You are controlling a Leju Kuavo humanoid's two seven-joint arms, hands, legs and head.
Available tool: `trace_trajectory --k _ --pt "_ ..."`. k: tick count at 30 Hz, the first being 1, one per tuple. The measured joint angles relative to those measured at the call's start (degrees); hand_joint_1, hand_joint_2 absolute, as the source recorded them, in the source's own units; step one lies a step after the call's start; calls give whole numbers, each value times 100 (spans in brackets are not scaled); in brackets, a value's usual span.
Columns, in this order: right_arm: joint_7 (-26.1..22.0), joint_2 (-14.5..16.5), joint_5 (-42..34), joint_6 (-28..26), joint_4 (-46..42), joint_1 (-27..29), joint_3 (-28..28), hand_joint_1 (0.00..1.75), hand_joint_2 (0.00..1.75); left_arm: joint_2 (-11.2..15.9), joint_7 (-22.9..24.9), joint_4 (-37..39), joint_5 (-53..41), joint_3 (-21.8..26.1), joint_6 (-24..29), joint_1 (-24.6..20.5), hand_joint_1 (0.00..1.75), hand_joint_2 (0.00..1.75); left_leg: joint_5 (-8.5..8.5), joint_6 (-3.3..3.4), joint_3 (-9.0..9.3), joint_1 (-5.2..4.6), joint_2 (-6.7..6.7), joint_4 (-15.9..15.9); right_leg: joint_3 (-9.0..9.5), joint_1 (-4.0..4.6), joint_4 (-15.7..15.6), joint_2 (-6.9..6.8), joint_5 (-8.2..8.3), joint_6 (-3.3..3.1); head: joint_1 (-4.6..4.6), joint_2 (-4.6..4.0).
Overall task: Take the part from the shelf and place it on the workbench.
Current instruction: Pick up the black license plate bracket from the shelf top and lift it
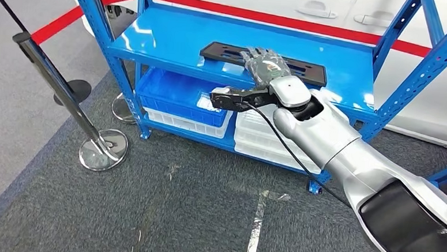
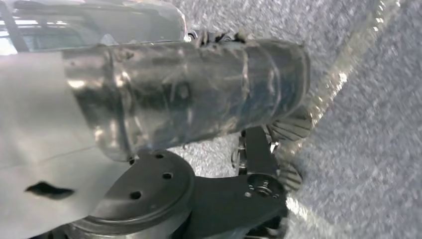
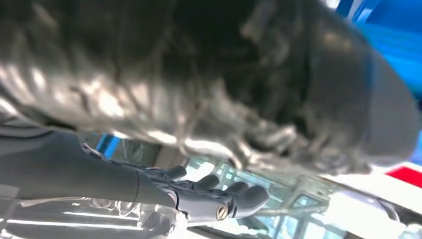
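Fingers [image 1: 258,57] over part [image 1: 225,53], shelf [image 1: 174,39] edge.

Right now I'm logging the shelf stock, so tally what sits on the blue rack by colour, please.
Black: 1, the flat part on the top shelf, with the right hand resting on it
Blue: 1, the bin on the lower shelf
White: at least 3, the tray under the bin and the stacked trays beside it
Total: at least 5

A long flat black part [image 1: 236,56] lies flat on the blue shelf's [image 1: 174,39] top level.
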Motion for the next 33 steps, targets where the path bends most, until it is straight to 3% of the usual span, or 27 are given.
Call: trace_trajectory --k 2,3,4,6,8,9,13,15,17,18,19,20,22,24,26,29,31,33 --pt "-4 3 8 3 -16 12 7 0 87 -1 -7 -1 0 0 -2 -3 0 0 -234 -33 -426 0 0 729 27 5 5 1 -32 -37 -9 0" --pt "-6 3 13 3 -21 28 12 0 131 0 -11 0 0 0 -2 -5 0 0 -237 -44 -578 1 1 935 43 8 12 3 -54 -43 -9 0" --pt "-7 3 19 3 -22 42 16 0 175 1 -13 0 0 0 -2 -5 0 0 -132 -49 -633 1 1 936 65 8 21 5 -80 -43 -9 0" --pt "-7 2 38 0 -30 51 20 0 175 3 -15 0 0 0 -3 3 0 0 310 -39 -444 4 4 367 129 5 49 15 -152 -20 -10 0" --pt "-6 0 52 -5 -43 41 20 0 175 7 -15 0 0 0 -2 6 0 0 587 0 -139 -14 2 -288 169 29 92 26 -228 33 -10 0" --pt "-6 -1 59 -7 -52 37 20 0 175 8 -14 0 0 0 -2 2 0 0 610 29 -57 -23 -2 -458 173 39 106 27 -251 60 -8 0" --pt "-19 -8 80 -14 -72 31 22 0 175 4 -8 0 -7 0 -2 -7 0 0 550 150 -2 -21 -10 -545 135 38 186 18 -350 141 -3 1" --pt "-20 -19 95 -15 -73 22 22 0 175 3 -3 0 -9 0 -2 -4 0 0 536 215 29 -6 -5 -570 -74 25 632 8 -591 192 10 0" --pt "-20 -29 116 -13 -73 36 28 0 175 4 -3 0 -9 0 -2 -8 0 0 511 256 41 -12 -5 -566 -465 17 1376 2 -861 222 20 0" --pt "-19 -35 127 -12 -73 55 33 0 175 6 -5 0 -9 0 -1 -10 0 0 497 266 51 -15 -8 -561 -633 15 1647 1 -905 227 19 0" --pt "-17 -40 135 -13 -73 73 39 0 175 8 -7 0 -9 0 -1 -9 0 0 480 271 67 -18 -13 -555 -716 15 1728 1 -844 222 21 0" --pt "-9 -44 144 -20 -73 85 44 0 175 9 -8 0 -10 0 0 -7 0 0 460 270 92 -22 -20 -550 -695 17 1589 1 -677 205 20 0" --pt "38 -45 174 -83 -73 86 46 0 175 4 -9 0 -14 0 1 0 0 0 416 254 153 -29 -31 -546 -420 37 868 2 -225 133 21 0" --pt "116 -45 238 -223 -73 80 46 0 175 -4 -7 0 -22 0 1 -7 0 0 389 216 178 -42 -34 -549 -158 77 281 2 -19 65 19 0" --pt "182 -45 298 -369 -73 95 45 0 175 -8 -4 0 -28 0 1 -15 0 0 388 164 178 -48 -30 -568 -85 107 132 7 -47 40 18 1" --pt "240 -48 324 -458 -72 117 39 0 175 -6 -7 0 -32 0 1 -14 0 0 285 77 119 -50 -7 -434 -13 43 36 3 -36 -7 12 1" --pt "259 -47 340 -406 -71 124 34 0 175 -7 -5 0 -33 0 1 -8 0 0 13 31 -162 -42 3 144 33 24 5 -2 -43 -49 5 0" --pt "261 -44 348 -329 -71 164 33 0 175 -8 1 0 -32 -1 3 -9 0 0 -210 -1 -569 -33 3 861 54 26 11 -3 -69 -72 3 0"
